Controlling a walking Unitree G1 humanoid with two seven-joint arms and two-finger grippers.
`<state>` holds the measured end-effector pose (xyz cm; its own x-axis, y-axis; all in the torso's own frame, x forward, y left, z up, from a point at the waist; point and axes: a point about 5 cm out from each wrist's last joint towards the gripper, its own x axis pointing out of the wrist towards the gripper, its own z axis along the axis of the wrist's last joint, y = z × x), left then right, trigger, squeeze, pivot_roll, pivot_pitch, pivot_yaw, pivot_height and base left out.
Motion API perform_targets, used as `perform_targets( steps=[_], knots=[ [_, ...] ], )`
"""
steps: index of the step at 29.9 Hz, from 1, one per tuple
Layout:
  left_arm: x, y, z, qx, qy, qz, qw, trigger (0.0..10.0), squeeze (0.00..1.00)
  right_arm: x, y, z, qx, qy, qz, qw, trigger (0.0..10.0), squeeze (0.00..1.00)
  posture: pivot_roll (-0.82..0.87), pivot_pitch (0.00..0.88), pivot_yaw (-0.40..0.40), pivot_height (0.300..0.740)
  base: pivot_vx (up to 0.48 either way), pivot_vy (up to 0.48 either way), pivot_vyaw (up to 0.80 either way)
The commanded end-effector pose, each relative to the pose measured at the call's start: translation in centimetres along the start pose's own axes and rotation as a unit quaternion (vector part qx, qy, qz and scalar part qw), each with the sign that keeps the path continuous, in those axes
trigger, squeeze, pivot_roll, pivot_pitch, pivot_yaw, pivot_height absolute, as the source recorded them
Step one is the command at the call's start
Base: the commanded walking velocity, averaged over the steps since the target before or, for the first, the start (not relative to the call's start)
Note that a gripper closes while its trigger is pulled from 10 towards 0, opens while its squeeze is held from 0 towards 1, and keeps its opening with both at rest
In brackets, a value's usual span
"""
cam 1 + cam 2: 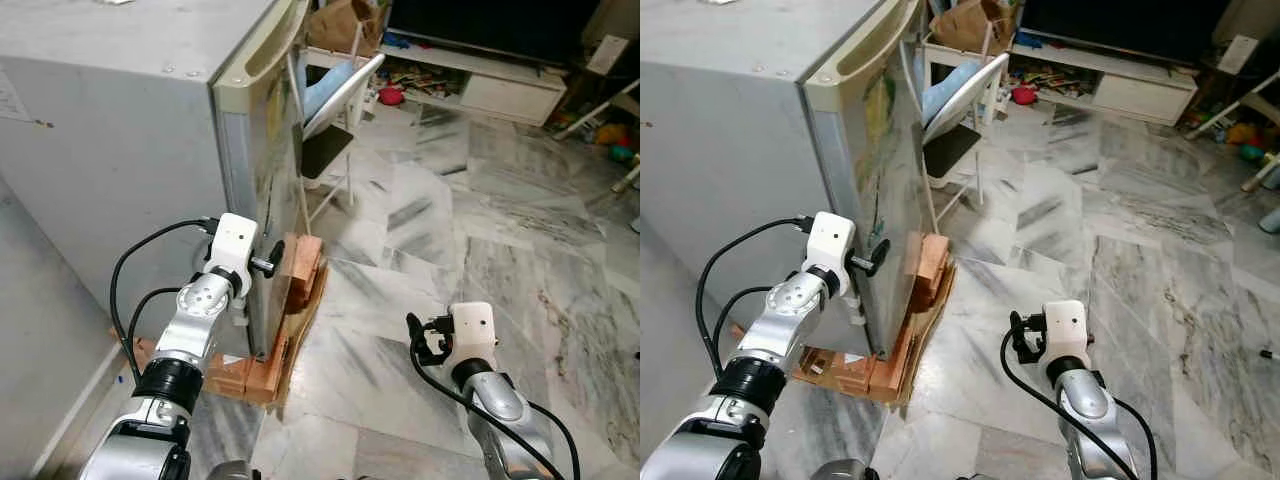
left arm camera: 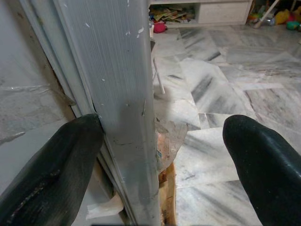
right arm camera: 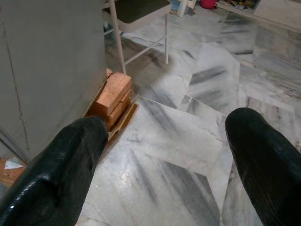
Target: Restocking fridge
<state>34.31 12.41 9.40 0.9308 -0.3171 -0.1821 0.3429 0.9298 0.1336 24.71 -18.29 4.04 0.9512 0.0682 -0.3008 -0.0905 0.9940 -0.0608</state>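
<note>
The left gripper point(image 2: 160, 155) stands spread astride the door edge point(image 2: 120, 94) of the fridge point(image 1: 110, 150), one finger point(image 2: 51, 169) against the seam and the other out over the floor, so opening looks best done by hooking that edge low and swinging outward, clear of the bricks point(image 1: 300, 275) just beyond it. The right gripper point(image 3: 164, 160), also spread and empty, hangs over bare marble floor point(image 3: 183, 94), well apart from the fridge. I count one fridge, one folding chair point(image 1: 325, 120) and two brick stacks; no groceries to stock are in sight.
</note>
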Motion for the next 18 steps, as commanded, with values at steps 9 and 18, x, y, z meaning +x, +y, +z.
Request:
perform_targets(
  steps=[9,18],
  knots=[
    [3.1,-5.3,8.2,0.027,-0.113,-0.115,0.986,10.0,0.00,-1.3,-0.9,-3.1,-0.039,0.109,0.050,0.992,10.0,0.00,0.11,0.012,-0.094,0.740,0.000,0.000,0.00],
    [0.3,-16.8,12.4,-0.027,-0.182,-0.369,0.911,10.0,0.00,-0.9,-1.0,-2.8,-0.042,0.104,0.055,0.992,10.0,0.00,0.09,0.000,-0.087,0.740,0.000,0.000,0.00]
  ],
)
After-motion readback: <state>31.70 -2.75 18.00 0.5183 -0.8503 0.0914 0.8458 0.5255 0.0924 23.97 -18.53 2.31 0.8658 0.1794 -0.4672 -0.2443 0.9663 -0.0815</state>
